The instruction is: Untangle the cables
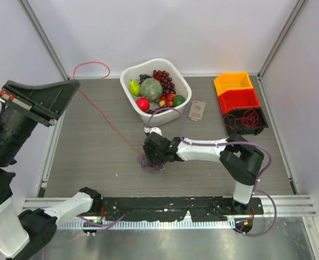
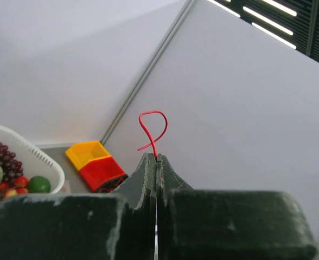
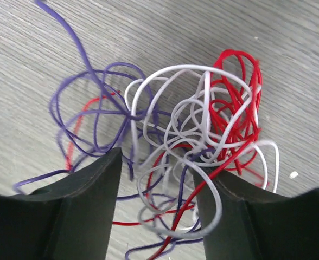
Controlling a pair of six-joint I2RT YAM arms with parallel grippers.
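Note:
The cables [image 1: 150, 162] lie as a small red, purple and white bunch on the table in front of the basket. My right gripper [image 1: 147, 156] is down over the bunch. In the right wrist view it [image 3: 158, 162] is open, with strands of the bunch [image 3: 233, 116] between and beyond its fingers. A red cable [image 1: 102, 116] runs taut from the bunch up and left to my raised left gripper [image 1: 74, 84]. In the left wrist view that gripper [image 2: 156, 157] is shut on the red cable [image 2: 151, 112], whose end loops above the fingertips.
A white fruit basket [image 1: 178, 76] stands behind the bunch. A small card [image 1: 197, 110] lies to its right. Yellow [image 1: 233, 82] and red [image 1: 240, 100] bins and a black bin holding red cables [image 1: 246, 120] sit at the far right, by the wall.

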